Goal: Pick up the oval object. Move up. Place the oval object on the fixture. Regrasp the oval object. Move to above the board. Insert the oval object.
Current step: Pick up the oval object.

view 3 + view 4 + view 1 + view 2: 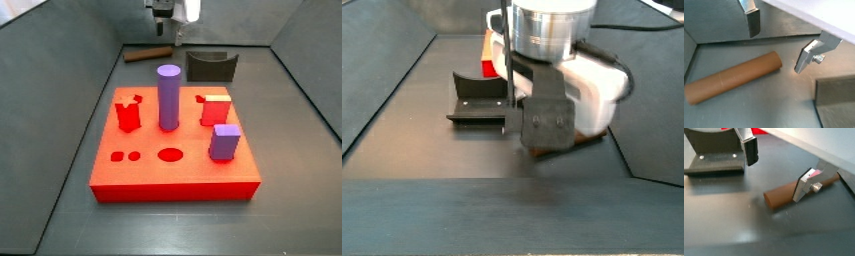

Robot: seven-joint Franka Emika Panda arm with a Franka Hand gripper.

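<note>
The oval object [734,78] is a slim brown rod lying flat on the grey floor. It also shows in a wrist view [787,194] and in a side view [147,55], behind the red board [174,150]. My gripper [779,41] is open and empty and hovers over one end of the rod without touching it. It shows too in a wrist view [777,170] and in both side views [171,14] [545,125]. The dark fixture [210,66] stands on the floor beside the rod and shows in other views [714,159] [476,100].
On the board stand a tall purple cylinder [168,95], a short purple square block [225,142] and red pegs [128,115]. Grey walls [80,90] slope up round the floor. A wall edge [836,102] is near the rod.
</note>
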